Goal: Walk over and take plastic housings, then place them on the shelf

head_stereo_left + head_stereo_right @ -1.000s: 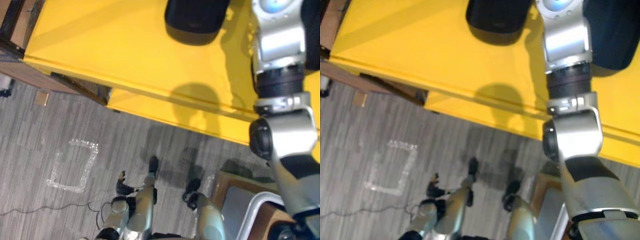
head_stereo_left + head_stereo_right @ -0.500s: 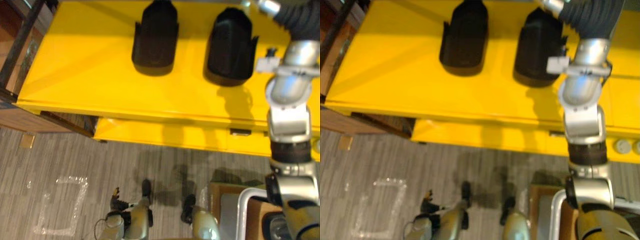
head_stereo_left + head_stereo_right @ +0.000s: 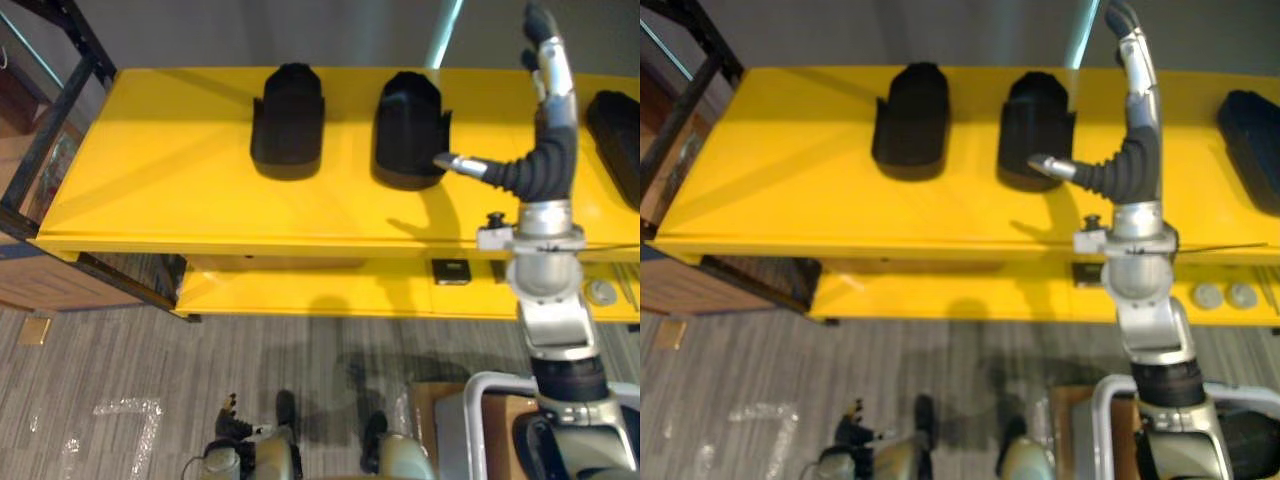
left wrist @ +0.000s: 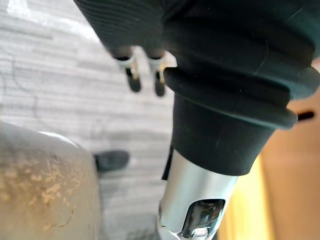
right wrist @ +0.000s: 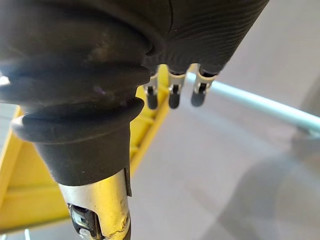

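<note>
**Spotter:** Start with the big picture. The yellow worktop (image 3: 180, 190) runs across your view from 9 to 3 o'clock. It carries three black plastic housings: the left housing (image 3: 287, 125), the middle housing (image 3: 410, 130), and a third housing (image 3: 618, 115) at the 3 o'clock edge. Each one lies with its long axis from 12 to 6 o'clock.

**Second:** Which arm do you use?

**Spotter:** The right one. Your right robot hand (image 3: 555, 105) stands upright over the worktop, fingers straight and pointing to 12 o'clock, and it carries nothing. The middle housing sits at 9 o'clock from it. The thumb (image 3: 455, 163) reaches out toward that housing's near right corner, but I cannot tell whether it touches. The third housing is at 3 o'clock from the hand, a little farther off. Your left robot hand (image 3: 232, 432) hangs low at 7 o'clock by the floor with relaxed fingers, also empty and well away from everything.

**Second:** So the move is?

**Spotter:** My judgement is that you leave the middle housing there and draw the hand back toward the bin at 5 o'clock for the next housing.

**Second:** What has changed since half a second ago?

**Spotter:** Mostly your camera. The whole view has tipped up, so the housings now sit lower in it, and the wall and the third housing have come into sight. The right hand was partly out of view past 12 o'clock then, and now you see all of it. The housings keep their spacing.
</note>
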Available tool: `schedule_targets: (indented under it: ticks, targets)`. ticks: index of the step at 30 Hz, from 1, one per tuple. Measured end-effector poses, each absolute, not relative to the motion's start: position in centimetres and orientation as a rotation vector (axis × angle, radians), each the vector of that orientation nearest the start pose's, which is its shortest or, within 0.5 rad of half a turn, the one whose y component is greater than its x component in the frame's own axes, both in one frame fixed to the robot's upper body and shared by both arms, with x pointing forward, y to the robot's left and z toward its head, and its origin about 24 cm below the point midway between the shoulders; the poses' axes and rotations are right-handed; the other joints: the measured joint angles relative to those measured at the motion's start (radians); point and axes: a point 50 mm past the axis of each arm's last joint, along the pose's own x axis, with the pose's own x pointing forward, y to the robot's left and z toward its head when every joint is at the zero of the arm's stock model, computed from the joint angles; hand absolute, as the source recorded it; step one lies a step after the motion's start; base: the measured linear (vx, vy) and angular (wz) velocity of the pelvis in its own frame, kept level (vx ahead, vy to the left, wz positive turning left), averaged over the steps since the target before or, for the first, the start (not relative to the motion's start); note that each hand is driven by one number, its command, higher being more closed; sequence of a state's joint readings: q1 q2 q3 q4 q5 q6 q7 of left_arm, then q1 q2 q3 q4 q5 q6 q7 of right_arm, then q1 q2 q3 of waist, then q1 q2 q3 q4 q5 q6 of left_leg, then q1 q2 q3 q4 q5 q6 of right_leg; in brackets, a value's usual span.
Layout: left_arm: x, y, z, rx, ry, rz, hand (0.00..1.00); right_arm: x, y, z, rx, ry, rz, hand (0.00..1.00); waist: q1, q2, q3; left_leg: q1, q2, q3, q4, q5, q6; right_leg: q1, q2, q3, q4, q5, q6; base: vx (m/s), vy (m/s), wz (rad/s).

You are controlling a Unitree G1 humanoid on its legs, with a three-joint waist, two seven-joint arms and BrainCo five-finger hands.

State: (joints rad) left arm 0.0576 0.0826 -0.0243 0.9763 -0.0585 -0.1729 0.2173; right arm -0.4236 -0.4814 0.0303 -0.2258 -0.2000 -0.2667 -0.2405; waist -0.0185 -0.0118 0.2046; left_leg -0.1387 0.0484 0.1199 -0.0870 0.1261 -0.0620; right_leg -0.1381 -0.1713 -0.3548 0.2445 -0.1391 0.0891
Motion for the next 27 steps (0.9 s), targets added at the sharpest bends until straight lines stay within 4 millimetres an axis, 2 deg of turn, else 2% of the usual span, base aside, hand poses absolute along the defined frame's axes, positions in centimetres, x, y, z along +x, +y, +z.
schedule_targets:
  ticks: [6,9,10,11,14,16,17,19,23,27]
  targets:
    - [13.3,18.9,-14.2,0.155,0.85,0.228,0.0,27.1,-16.8,23.1,-0.509,-0.957,-0.087,0.0,0.0,-0.004,-0.003,0.001,-0.007,-0.002,0.004,0.0,0.0,0.023,0.001,-0.002,-0.035,0.024,0.005,0.05,-0.005,0.01]
    - [13.2,19.0,-14.2,0.192,0.849,0.213,0.0,27.0,-17.3,21.8,-0.472,-0.901,-0.115,0.0,-0.001,-0.01,-0.014,0.003,-0.006,-0.001,0.004,0.0,0.0,0.027,0.004,-0.002,-0.043,0.027,0.005,0.0,0.0,0.0]
    - [13.1,19.1,-14.3,0.196,0.855,0.215,0.0,26.9,-17.6,21.3,-0.457,-0.88,-0.133,0.0,-0.001,-0.013,-0.02,0.003,-0.005,-0.001,0.004,0.0,0.0,0.028,0.006,-0.002,-0.045,0.028,0.004,0.0,0.0,0.0]
    - [13.0,19.2,-14.3,0.202,0.862,0.216,0.0,26.5,-18.9,19.9,-0.415,-0.815,-0.213,0.0,-0.002,-0.02,-0.039,0.003,-0.002,0.004,0.004,0.0,0.0,0.032,0.011,0.0,-0.058,0.035,0.002,0.0,-0.015,-0.05]
    - [12.7,19.5,-14.5,0.227,0.876,0.212,0.0,25.3,-21.6,17.6,-0.339,-0.716,-0.376,0.0,-0.014,-0.033,-0.051,0.02,0.007,0.041,0.004,-0.008,0.001,0.034,0.023,0.03,-0.087,0.049,0.001,-0.03,-0.001,-0.36]
    - [11.9,19.8,-14.9,0.233,0.918,0.223,0.0,23.5,-24.0,15.1,-0.259,-0.611,-0.506,0.0,-0.04,-0.038,-0.072,0.048,0.018,0.11,-0.001,-0.029,-0.001,0.032,0.039,0.1,-0.119,0.07,0.0,-0.04,0.019,-0.89]
    - [11.6,19.9,-15.0,0.235,0.934,0.228,0.0,22.9,-24.5,14.4,-0.249,-0.582,-0.533,0.0,-0.05,-0.037,-0.08,0.055,0.021,0.13,-0.001,-0.034,-0.003,0.031,0.044,0.122,-0.13,0.077,0.001,-0.01,0.018,-1.13]
    - [10.5,19.9,-15.4,0.253,0.981,0.219,0.0,20.2,-26.0,12.5,-0.209,-0.502,-0.6,0.0,-0.086,-0.028,-0.109,0.083,0.034,0.225,-0.001,-0.059,-0.012,0.016,0.063,0.213,-0.165,0.106,0.002,0.03,0.022,-1.2]
    - [9.1,19.4,-16.1,0.27,1.049,0.179,0.0,16.7,-27.9,10.3,-0.243,-0.376,-0.668,0.0,-0.165,-0.006,-0.138,0.113,0.047,0.364,0.0,-0.086,-0.022,-0.024,0.092,0.353,-0.195,0.143,0.005,0.06,0.012,-1.1]
    - [9.5,18.0,-16.3,0.22,1.058,0.085,0.0,14.8,-29.3,9.6,-0.259,-0.317,-0.708,0.0,-0.225,0.01,-0.145,0.136,0.048,0.442,0.001,-0.106,-0.029,-0.037,0.107,0.436,-0.218,0.17,0.008,0.07,-0.008,-0.7]
